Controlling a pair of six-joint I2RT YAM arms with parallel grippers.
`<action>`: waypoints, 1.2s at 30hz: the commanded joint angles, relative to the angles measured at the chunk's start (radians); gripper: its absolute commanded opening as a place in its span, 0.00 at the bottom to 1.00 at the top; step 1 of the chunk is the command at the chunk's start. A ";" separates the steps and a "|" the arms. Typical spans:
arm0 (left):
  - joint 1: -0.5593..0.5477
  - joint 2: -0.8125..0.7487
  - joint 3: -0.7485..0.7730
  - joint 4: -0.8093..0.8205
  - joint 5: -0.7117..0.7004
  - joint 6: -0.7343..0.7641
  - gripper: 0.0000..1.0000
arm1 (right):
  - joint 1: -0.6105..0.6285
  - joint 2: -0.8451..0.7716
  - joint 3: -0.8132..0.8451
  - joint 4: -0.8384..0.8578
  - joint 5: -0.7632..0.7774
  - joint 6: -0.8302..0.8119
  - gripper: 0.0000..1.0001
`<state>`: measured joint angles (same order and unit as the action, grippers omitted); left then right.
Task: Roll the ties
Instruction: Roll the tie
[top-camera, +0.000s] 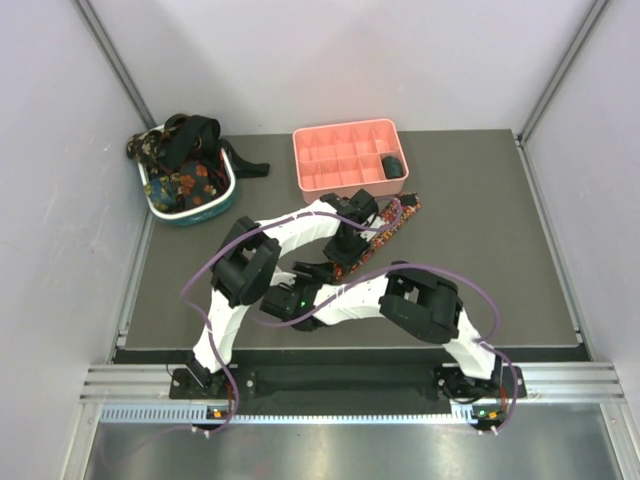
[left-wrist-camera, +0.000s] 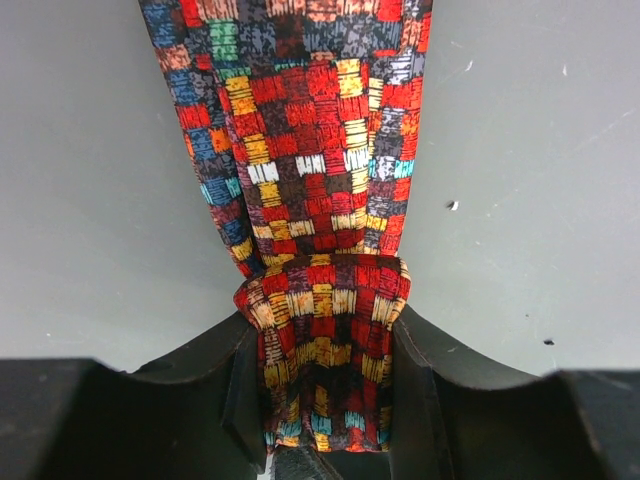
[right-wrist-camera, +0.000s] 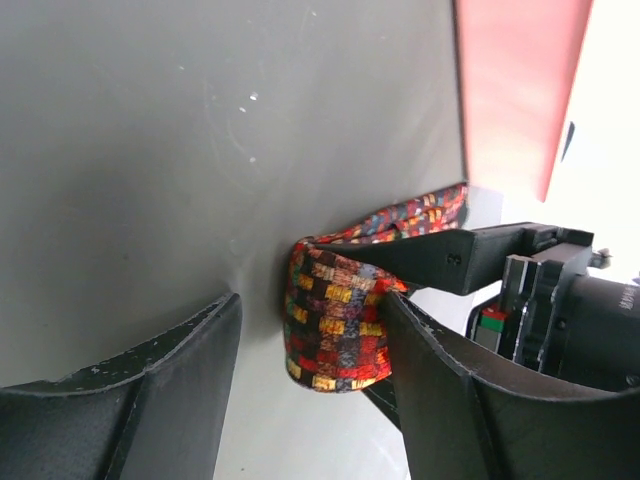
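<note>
Currently the plaid tie (top-camera: 395, 222) lies on the table (top-camera: 500, 260) just near of the pink tray (top-camera: 345, 127), slanting from near-left to far-right. Its near end is wound into a small roll (left-wrist-camera: 325, 300); the rest runs flat and unrolled toward the tray. The left gripper (left-wrist-camera: 325, 335) pinches this roll from both sides, fingers pressed against the fabric. The right gripper (right-wrist-camera: 310, 305) is spread around the same roll: one finger sits against it or just beside it (cannot tell which), and the other stands apart with bare table between. Progress, as a judgement: early. Only a few turns of this tie look wound, with most of its length left to roll. One dark bundle (top-camera: 392, 166) sits in a right-hand compartment of the tray, probably a finished tie, though it is too small to confirm. Several more ties (top-camera: 185, 150) lie tangled in and over the basket (top-camera: 190, 215) at the far left, none rolled as far as visible. Left to do: finish this roll, stow it, then work through the basket.
</note>
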<state>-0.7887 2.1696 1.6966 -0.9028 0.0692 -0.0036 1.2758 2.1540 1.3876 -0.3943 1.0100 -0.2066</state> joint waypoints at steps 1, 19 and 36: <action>-0.021 0.058 -0.022 -0.199 0.067 -0.044 0.44 | 0.000 0.001 -0.047 0.008 0.061 -0.031 0.61; -0.023 0.062 -0.025 -0.203 0.081 -0.038 0.44 | -0.036 0.067 0.000 -0.093 0.072 0.019 0.63; -0.021 0.068 0.018 -0.217 0.066 -0.035 0.48 | -0.078 0.064 0.048 -0.149 -0.042 0.119 0.32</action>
<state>-0.7933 2.1868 1.7241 -0.9478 0.0788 -0.0200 1.2381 2.2250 1.4544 -0.5499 1.0676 -0.1272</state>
